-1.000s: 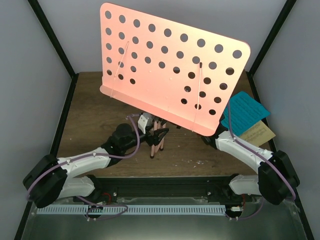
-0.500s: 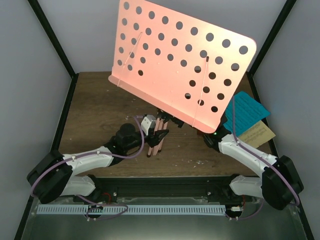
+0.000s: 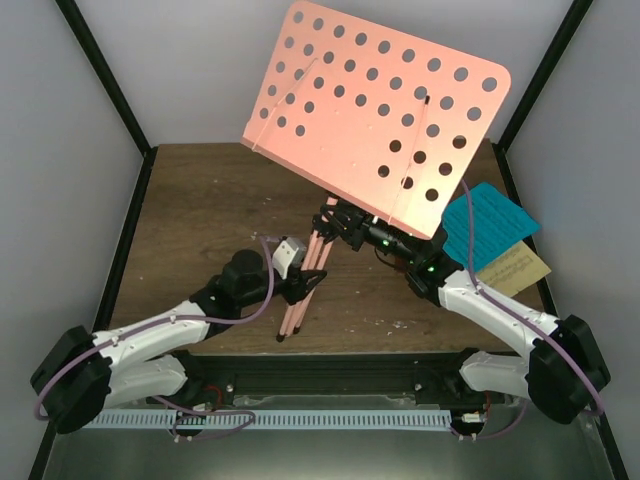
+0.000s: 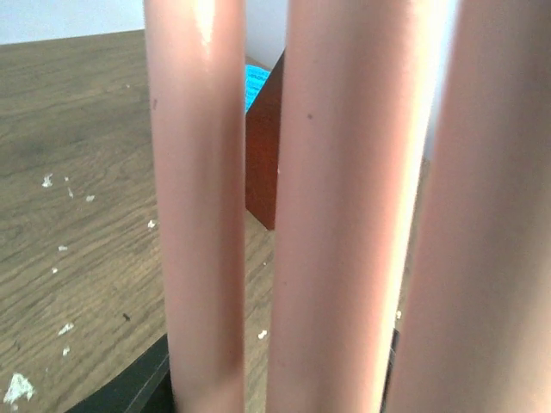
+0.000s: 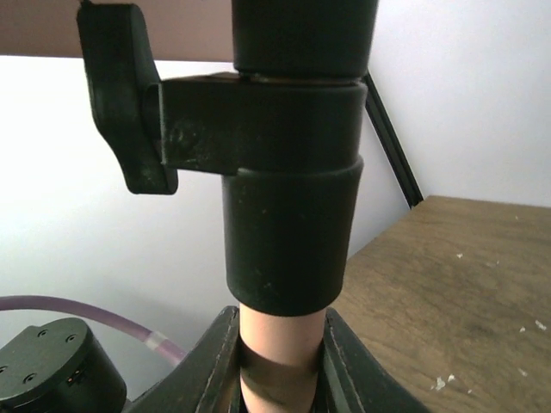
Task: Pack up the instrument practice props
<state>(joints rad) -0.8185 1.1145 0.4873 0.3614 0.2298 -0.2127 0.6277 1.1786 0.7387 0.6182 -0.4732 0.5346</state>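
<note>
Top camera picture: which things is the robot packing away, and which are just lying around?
For the job:
pink hole-dotted tripod music stand
blue sheet-music page
yellow sheet-music page
small reddish-brown metronome, seen clearly only from the left wrist camera

Just lying about:
white crumbs on the brown wooden table

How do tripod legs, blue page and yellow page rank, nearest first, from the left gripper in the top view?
1. tripod legs, in the left gripper.
2. blue page, at the right.
3. yellow page, rightmost, partly under the blue one.
</note>
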